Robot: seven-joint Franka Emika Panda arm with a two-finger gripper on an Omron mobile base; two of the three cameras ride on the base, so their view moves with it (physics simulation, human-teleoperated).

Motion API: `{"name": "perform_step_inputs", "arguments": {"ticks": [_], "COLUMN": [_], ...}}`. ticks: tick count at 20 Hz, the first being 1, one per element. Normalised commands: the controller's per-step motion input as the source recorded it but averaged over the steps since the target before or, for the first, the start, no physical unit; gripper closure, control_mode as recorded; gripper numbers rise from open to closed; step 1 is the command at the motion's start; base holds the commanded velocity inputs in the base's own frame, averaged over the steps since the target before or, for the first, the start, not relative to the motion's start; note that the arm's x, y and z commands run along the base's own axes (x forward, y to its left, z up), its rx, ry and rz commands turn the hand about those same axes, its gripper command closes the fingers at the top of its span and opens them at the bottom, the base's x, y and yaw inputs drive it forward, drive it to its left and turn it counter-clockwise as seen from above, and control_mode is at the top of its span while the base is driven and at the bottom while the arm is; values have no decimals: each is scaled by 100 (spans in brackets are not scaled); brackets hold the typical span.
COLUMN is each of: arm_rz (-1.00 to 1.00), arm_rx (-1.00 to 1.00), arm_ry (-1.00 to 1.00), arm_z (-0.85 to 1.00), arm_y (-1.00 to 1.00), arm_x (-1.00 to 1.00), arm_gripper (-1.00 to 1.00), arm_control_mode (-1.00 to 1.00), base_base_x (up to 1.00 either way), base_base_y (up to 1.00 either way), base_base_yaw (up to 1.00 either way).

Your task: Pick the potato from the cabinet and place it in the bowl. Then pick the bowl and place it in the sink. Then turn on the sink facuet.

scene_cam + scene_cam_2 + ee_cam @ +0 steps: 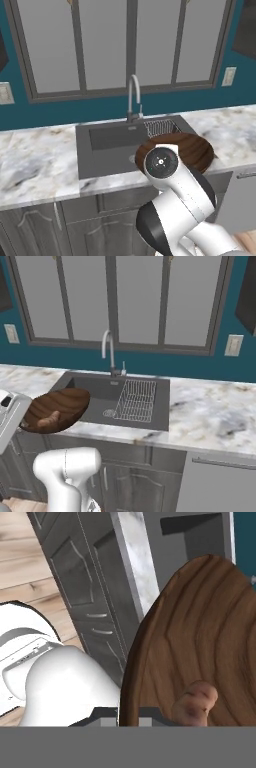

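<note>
— Looking at the left base view first: where is the bowl (pixel 192 150) sitting?
— It is hanging over the front right corner of the sink (pixel 107 145), partly behind the arm, with the sink facuet (pixel 133 97) rising behind the basin.
— And the right base view?
— The bowl is tilting in the air off the sink's near left corner, the potato (pixel 50 419) lying inside it.
— The hand view?
— The gripper (pixel 129 714) is pinching the bowl's rim, jaws pressed tight on it, and the potato is resting low in the bowl.
</note>
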Motion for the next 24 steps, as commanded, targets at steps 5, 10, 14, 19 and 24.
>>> {"name": "perform_step_inputs", "arguments": {"ticks": [5, 10, 14, 19, 24], "arm_rz": [0, 0, 0, 0, 0], "arm_rx": [0, 0, 0, 0, 0], "arm_ry": [0, 0, 0, 0, 0], "arm_z": [0, 0, 0, 0, 0], "arm_y": [0, 0, 0, 0, 0], "arm_x": [0, 0, 0, 0, 0], "arm_gripper": [100, 100, 100, 100, 100], "arm_control_mode": [100, 100, 100, 100, 100], "base_base_x": [38, 39, 34, 34, 34], "base_base_y": [-1, 0, 0, 0, -1], "base_base_yaw": [0, 0, 0, 0, 0]}}
